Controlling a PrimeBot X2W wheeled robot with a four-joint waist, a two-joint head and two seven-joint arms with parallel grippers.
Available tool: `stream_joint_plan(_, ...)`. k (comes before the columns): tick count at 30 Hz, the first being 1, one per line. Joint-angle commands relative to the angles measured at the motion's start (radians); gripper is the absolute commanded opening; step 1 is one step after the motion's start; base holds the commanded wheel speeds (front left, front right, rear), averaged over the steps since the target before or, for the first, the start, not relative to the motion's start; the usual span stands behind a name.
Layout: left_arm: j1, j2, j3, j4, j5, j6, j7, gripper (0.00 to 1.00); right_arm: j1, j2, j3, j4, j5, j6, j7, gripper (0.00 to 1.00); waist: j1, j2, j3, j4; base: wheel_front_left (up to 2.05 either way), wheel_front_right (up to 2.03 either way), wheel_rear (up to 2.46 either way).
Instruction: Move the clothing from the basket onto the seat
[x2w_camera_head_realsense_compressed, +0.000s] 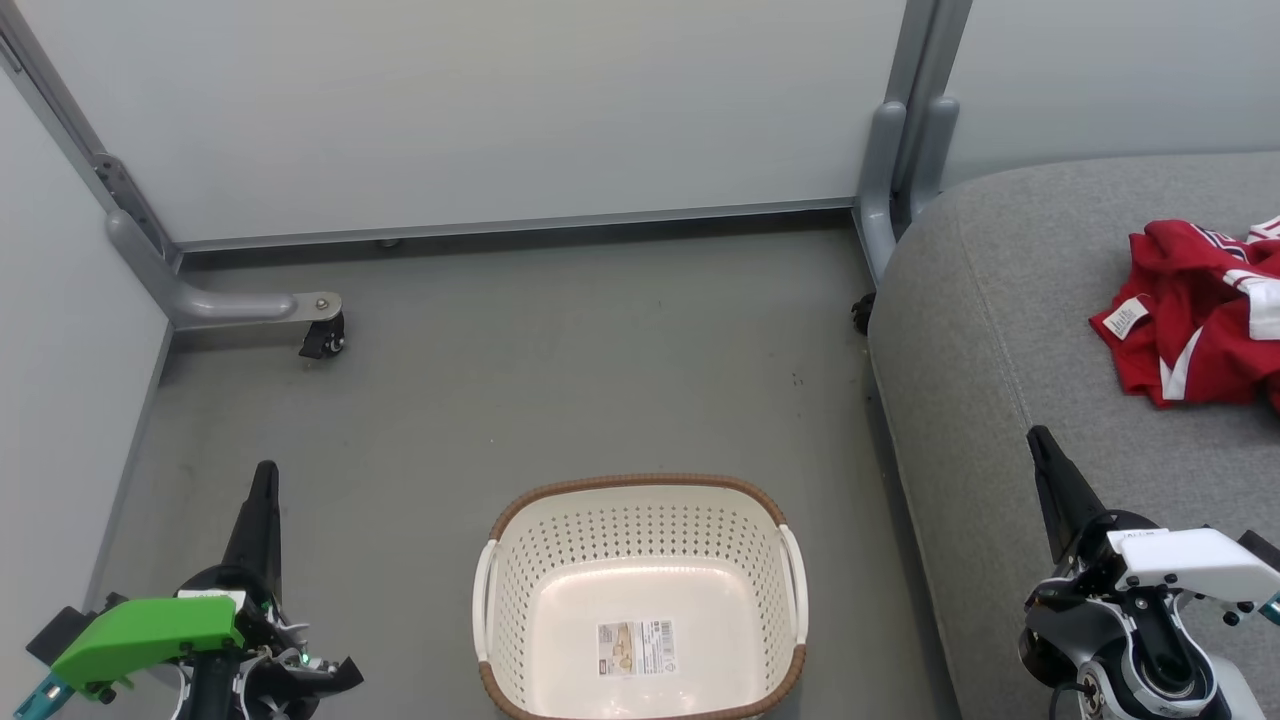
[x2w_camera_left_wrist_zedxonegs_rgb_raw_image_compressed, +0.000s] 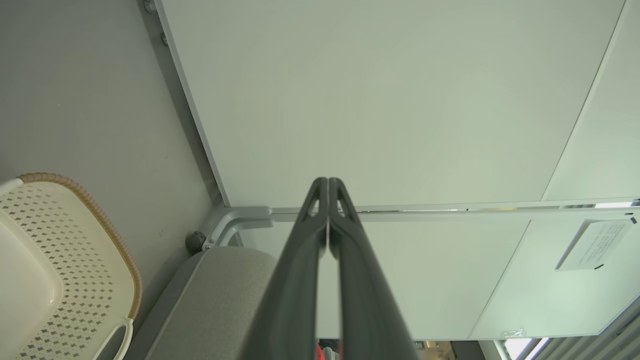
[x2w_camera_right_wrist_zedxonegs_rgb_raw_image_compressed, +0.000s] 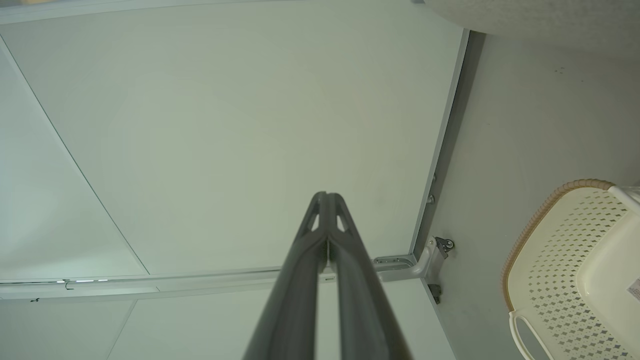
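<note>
Lying crumpled on the far right part of the grey seat (x2w_camera_head_realsense_compressed: 1000, 420), the red jersey (x2w_camera_head_realsense_compressed: 1195, 330) shows its white stripes. The basket (x2w_camera_head_realsense_compressed: 640, 482) stands on the floor (x2w_camera_head_realsense_compressed: 550, 380) left of the seat, with a sticker (x2w_camera_head_realsense_compressed: 636, 647) on its bare bottom. The left gripper (x2w_camera_head_realsense_compressed: 266, 475) hangs over the floor left of the basket, its 2 fingers pressed together on nothing. The right gripper (x2w_camera_head_realsense_compressed: 1040, 440) is over the near part of the seat, also closed and holding nothing.
</note>
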Motion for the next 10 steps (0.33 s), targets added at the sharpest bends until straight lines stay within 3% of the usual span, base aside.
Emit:
stream_joint_plan(1, -0.018, 0.002, 0.006, 0.001, 0.008, -0.005, 0.002, 0.00, -0.007, -0.002, -0.002, 0.002, -0.006, 0.001, 0.005, 0.00, 0.0000, 0.0000, 0.000, 0.000, 0.00, 0.00, 0.00)
stream_joint_plan(10, -0.018, 0.001, 0.006, 0.001, 0.007, -0.005, 0.002, 0.00, -0.007, -0.001, -0.002, 0.002, -0.006, 0.001, 0.006, 0.00, 0.0000, 0.0000, 0.000, 0.000, 0.00, 0.00, 0.00)
